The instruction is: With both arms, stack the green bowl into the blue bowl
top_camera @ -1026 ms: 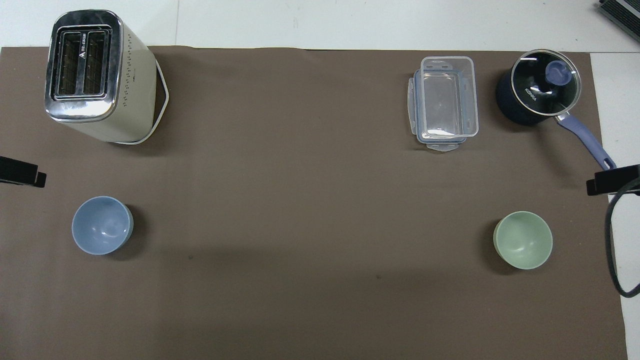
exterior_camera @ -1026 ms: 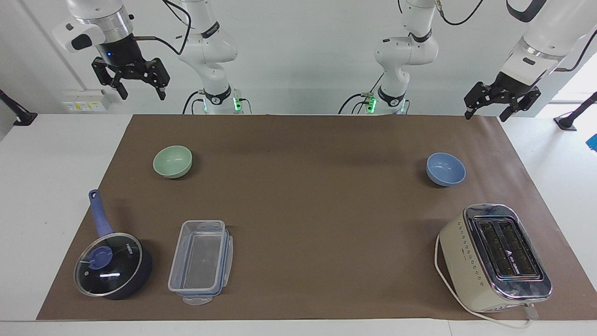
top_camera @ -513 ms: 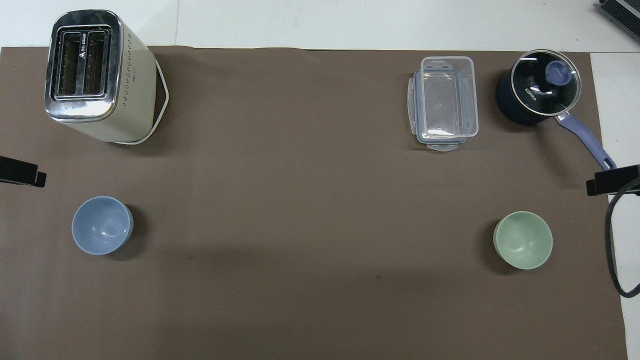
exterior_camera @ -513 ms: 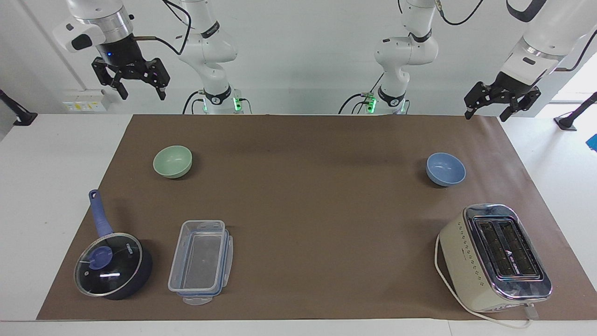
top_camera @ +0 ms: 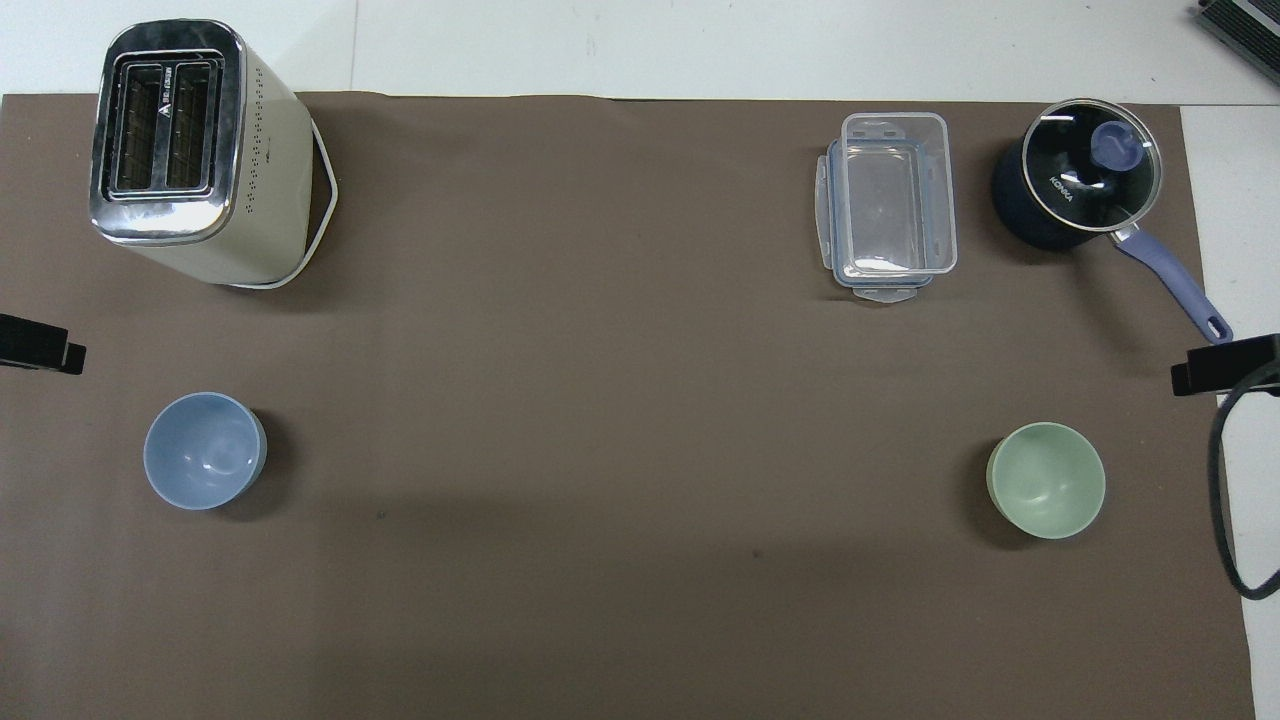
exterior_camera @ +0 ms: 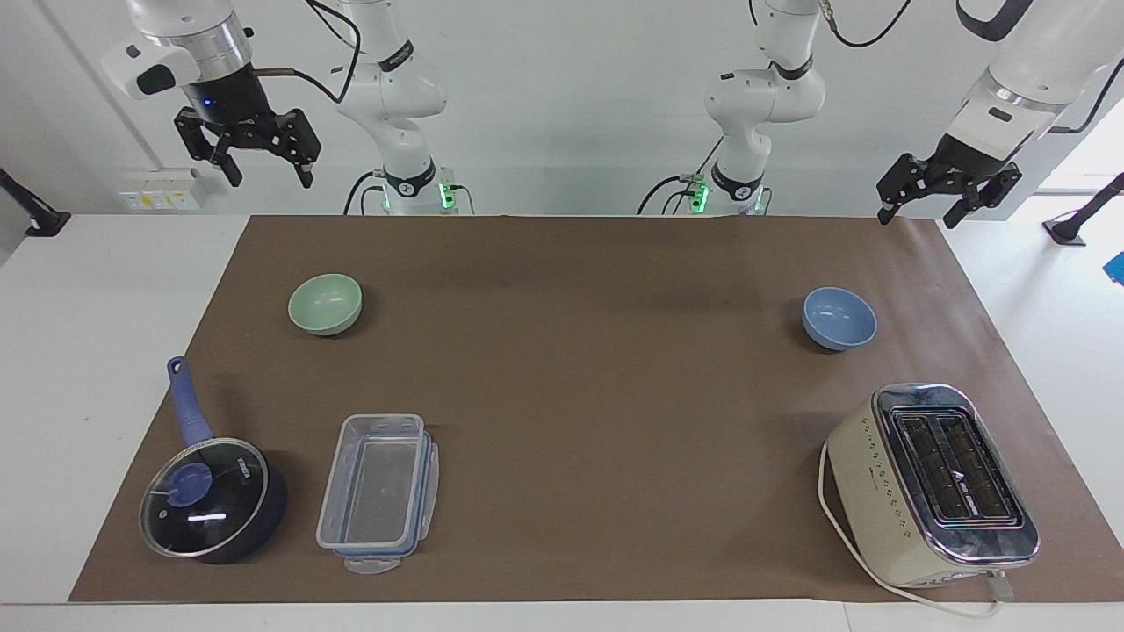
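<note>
The pale green bowl point(exterior_camera: 325, 304) sits upright on the brown mat toward the right arm's end; it also shows in the overhead view point(top_camera: 1046, 480). The periwinkle-blue bowl point(exterior_camera: 839, 318) sits upright toward the left arm's end, and shows in the overhead view point(top_camera: 205, 450). Both bowls are empty and far apart. My right gripper point(exterior_camera: 270, 178) hangs open and empty, high over the table's edge nearest the robots, above the green bowl's end. My left gripper point(exterior_camera: 915, 218) hangs open and empty, high over the mat's corner near the blue bowl's end.
A cream toaster point(exterior_camera: 933, 483) stands farther from the robots than the blue bowl. A clear plastic container point(exterior_camera: 379, 491) and a dark-blue lidded saucepan point(exterior_camera: 213, 499) lie farther out than the green bowl. Bare brown mat point(exterior_camera: 580, 377) lies between the bowls.
The left gripper has drawn very slightly outward toward its end of the table. The right gripper has barely shifted. The bowls have not moved.
</note>
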You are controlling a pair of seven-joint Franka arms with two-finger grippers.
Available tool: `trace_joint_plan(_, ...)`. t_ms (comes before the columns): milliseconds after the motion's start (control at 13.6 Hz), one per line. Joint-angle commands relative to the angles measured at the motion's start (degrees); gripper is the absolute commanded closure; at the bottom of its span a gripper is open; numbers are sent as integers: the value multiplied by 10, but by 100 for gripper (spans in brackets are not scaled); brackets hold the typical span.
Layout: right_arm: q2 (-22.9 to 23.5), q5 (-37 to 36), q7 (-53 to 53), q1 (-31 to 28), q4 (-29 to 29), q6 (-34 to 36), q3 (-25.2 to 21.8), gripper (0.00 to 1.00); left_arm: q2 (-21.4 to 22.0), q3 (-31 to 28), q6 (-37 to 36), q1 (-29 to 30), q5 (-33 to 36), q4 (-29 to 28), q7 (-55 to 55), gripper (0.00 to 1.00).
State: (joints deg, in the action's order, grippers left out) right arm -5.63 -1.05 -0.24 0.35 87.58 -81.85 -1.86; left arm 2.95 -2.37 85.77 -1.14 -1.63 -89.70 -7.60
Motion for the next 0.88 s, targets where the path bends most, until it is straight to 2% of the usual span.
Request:
trace_joint_plan(0,-17,4,-9,-6,22,-9,5,0,14,2,5,4,4,-14,3,0)
trace_joint_plan(806,-18,5,-9,-6,22,-9,5,0,16,0,30,4,4,-19,-15,0)
